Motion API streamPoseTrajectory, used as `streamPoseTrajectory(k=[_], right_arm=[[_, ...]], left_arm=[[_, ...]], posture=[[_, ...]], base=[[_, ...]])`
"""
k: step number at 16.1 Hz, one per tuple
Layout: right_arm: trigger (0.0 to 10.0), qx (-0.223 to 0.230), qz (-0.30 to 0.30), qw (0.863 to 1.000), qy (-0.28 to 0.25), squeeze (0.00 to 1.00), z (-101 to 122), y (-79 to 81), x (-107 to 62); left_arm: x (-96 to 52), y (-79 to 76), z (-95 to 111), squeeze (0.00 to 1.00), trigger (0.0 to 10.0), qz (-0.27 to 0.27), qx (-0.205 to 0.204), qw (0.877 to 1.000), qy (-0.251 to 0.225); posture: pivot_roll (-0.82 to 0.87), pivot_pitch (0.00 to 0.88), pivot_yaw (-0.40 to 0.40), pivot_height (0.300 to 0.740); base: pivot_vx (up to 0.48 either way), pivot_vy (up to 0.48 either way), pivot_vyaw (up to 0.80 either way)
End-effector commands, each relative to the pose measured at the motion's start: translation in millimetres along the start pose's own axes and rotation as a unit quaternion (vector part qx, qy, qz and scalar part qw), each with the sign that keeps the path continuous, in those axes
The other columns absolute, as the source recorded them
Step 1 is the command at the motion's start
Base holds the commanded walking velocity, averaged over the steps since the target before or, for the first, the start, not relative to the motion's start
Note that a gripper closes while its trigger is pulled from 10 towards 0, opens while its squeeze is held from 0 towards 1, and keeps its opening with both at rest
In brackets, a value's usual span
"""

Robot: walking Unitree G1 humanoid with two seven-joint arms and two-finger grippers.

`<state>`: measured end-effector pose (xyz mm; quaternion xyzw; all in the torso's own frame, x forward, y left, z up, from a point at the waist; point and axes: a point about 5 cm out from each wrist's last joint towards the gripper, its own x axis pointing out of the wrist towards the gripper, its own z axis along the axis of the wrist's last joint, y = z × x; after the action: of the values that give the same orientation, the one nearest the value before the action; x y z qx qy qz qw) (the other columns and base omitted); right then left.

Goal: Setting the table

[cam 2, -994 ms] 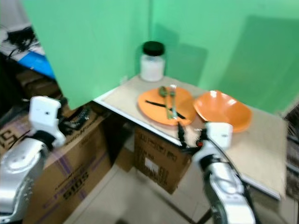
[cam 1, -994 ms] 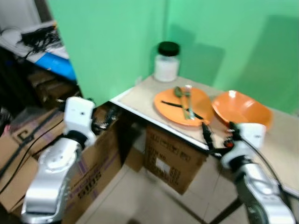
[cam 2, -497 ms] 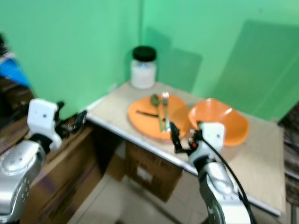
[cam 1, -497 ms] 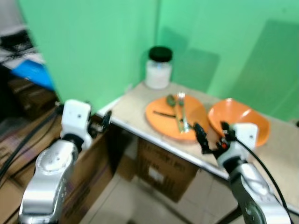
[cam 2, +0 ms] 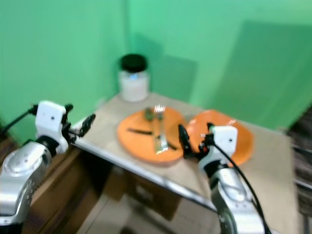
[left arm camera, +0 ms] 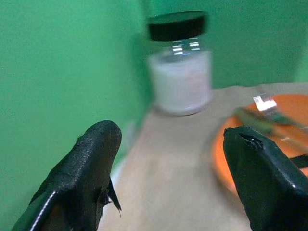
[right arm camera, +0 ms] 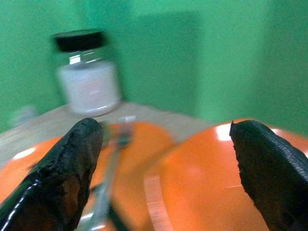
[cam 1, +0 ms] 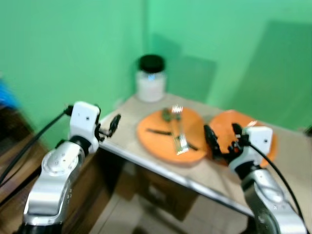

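Compared with a second ago, the camera is swinging toward the table: the cardboard boxes beneath it are dropping out of sight, and both arms are now moving level toward the tabletop, with everything somewhat blurred.

Going left to right, the left gripper is hovering at the table's near-left edge, its jaws spread wide and holding nothing; its wrist view is looking across bare tabletop toward the jar. That white jar with a black lid is standing at the back by the green wall. Next, the orange plate is lying in the middle of the table, carrying a fork, a spoon and a dark knife crossing them. Just beside the plate, the right gripper is hovering above the near rim of the orange bowl, jaws likewise released and empty.

As a judgement, the approach step is ending and nothing is being grasped yet. The next move probably calls for lowering one gripper onto the cutlery, closing on a single thin handle lying flat on the plate without dragging the others, then laying it beside the plate.
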<state>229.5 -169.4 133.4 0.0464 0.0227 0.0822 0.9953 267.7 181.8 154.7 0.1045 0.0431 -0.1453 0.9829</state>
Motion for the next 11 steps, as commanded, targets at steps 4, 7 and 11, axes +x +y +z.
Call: streamPoseTrajectory(k=[4,7,11], right_arm=[[10.0,-0.015,0.101,0.995,-0.016,0.0,12.7,4.9,-7.9],[10.0,-0.015,0.157,0.987,-0.011,0.0,18.7,3.4,-8.1],[10.0,-0.022,0.239,0.971,0.022,0.0,22.0,4.2,-5.2]], left_arm=[[4.9,7.8,-15.1,0.0,10.0,0.003,0.019,0.999,0.043],[8.8,15.9,-23.3,1.0,10.0,-0.012,-0.056,0.997,0.055],[28.3,2.2,-31.2,0.73,10.0,-0.151,-0.128,0.976,0.087]], posture=[[0.02,0.0,0.024,0.74],[0.02,0.0,0.013,0.74],[0.01,0.0,0.013,0.74]], base=[[0.071,0.0,0.0],[0.0,0.0,0.0],[0.0,0.0,0.0]])
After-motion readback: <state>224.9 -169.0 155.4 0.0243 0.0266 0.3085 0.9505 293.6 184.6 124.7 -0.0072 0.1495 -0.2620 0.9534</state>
